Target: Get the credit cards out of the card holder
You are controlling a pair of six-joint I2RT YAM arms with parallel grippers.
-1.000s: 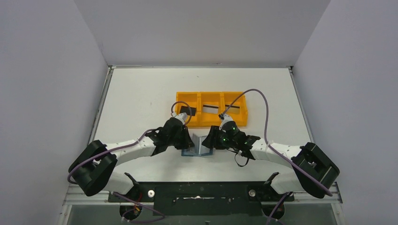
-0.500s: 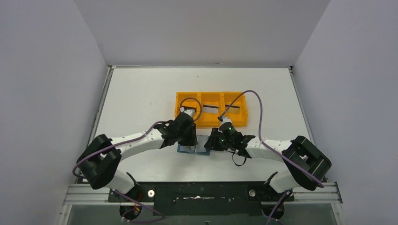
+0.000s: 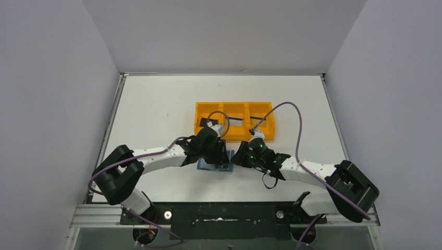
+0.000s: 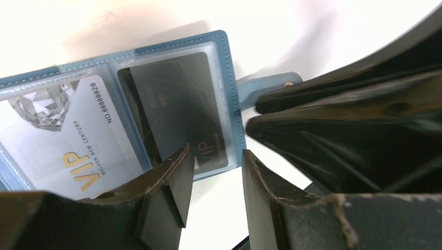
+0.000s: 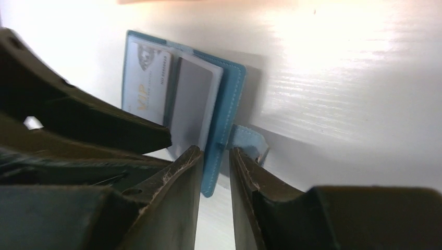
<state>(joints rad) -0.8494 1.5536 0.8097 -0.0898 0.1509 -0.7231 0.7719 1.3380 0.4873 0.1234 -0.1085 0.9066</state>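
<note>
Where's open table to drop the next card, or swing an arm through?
Bare table lies left of the tray, out to the left edge; in the far strip behind the tray; and right of it, out to the right edge. Crowded: the near middle, where the left gripper and right gripper meet over the card holder.

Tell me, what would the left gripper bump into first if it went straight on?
Most likely the black VIP card, in the open card holder's pocket. The left gripper points right at its near edge, though the depth is hard to judge.
</note>
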